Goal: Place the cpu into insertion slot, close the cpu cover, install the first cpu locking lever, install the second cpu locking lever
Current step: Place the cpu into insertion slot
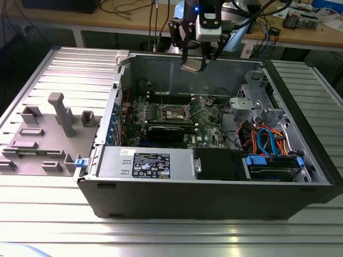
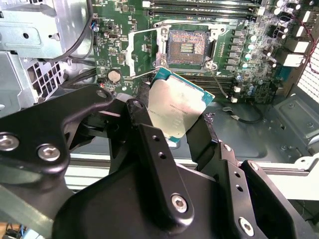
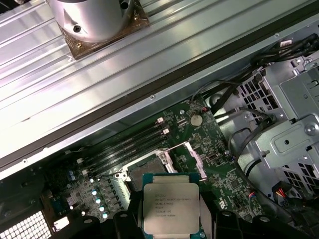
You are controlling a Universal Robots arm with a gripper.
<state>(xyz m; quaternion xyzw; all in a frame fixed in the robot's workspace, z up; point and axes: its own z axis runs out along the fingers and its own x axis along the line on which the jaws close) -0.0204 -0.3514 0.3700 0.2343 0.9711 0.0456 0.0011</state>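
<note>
My gripper (image 1: 195, 60) hangs over the back wall of the open computer case, shut on the cpu (image 1: 193, 66). In both wrist views the cpu (image 2: 174, 107) (image 3: 170, 206) is a silver-topped square chip with a green edge, pinched between two black fingers (image 2: 138, 113). Below it on the green motherboard lies the insertion slot (image 2: 187, 47) (image 1: 174, 113), dark, bare and silver-rimmed. The cpu cover (image 2: 143, 52) (image 3: 193, 158) stands swung open beside the slot. In the first wrist view the chip hides part of the slot (image 3: 142, 175).
A black graphics card (image 1: 169, 131) lies just in front of the slot, with long memory slots (image 2: 199, 6) behind it. A metal drive cage (image 1: 257, 101) and blue and orange cables (image 1: 267, 142) fill the case's right side. A grey fixture tray (image 1: 48, 134) sits at the exterior view's left.
</note>
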